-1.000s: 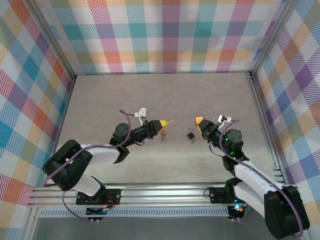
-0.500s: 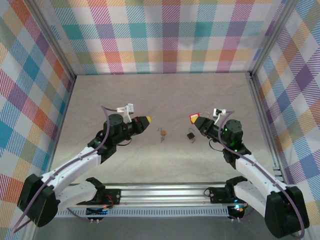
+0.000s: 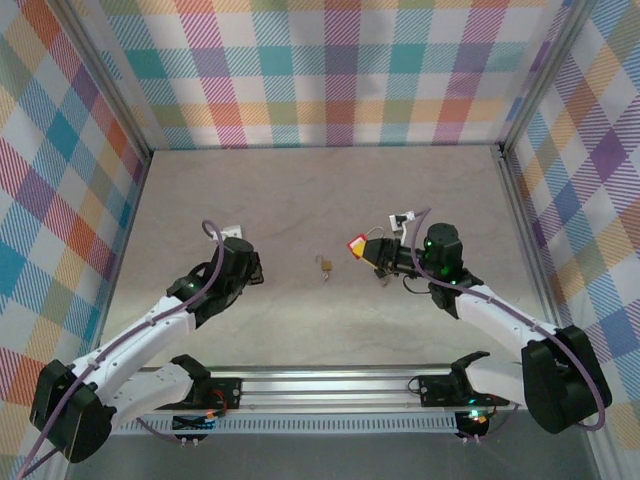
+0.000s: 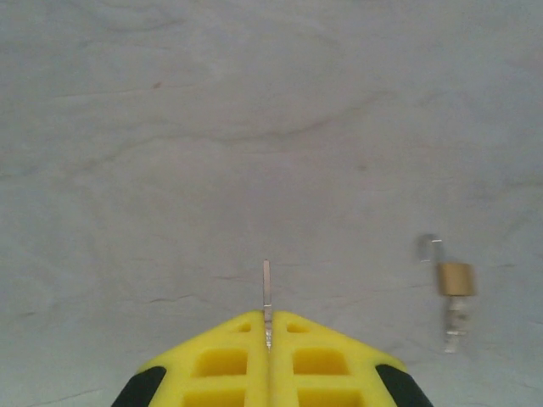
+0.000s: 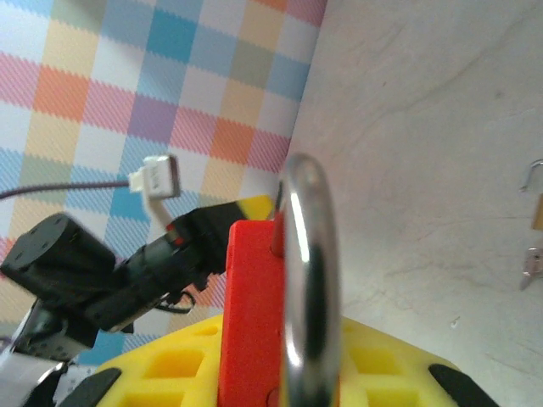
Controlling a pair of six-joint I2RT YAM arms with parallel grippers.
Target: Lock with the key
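My left gripper (image 4: 268, 322) has its yellow fingers shut on a thin silver key (image 4: 266, 288), whose blade sticks out forward over the bare table. In the top view the left gripper (image 3: 247, 268) points down at the table's left middle. My right gripper (image 3: 372, 252) is shut on a red padlock (image 3: 356, 245), held off the table and turned toward the left arm. Its silver shackle (image 5: 307, 280) stands edge-on beside the red body (image 5: 254, 314). Between the two grippers, a small brass padlock (image 3: 325, 266) lies on the table.
The brass padlock (image 4: 455, 278) has an open shackle and a key in its base. A dark padlock (image 3: 382, 277) lies partly under the right gripper. Plaid walls (image 3: 330, 70) enclose the grey table (image 3: 300, 190) on three sides.
The left gripper drew back to the left and tipped down, away from the brass padlock. The right gripper swung left with the red padlock, over the dark padlock.
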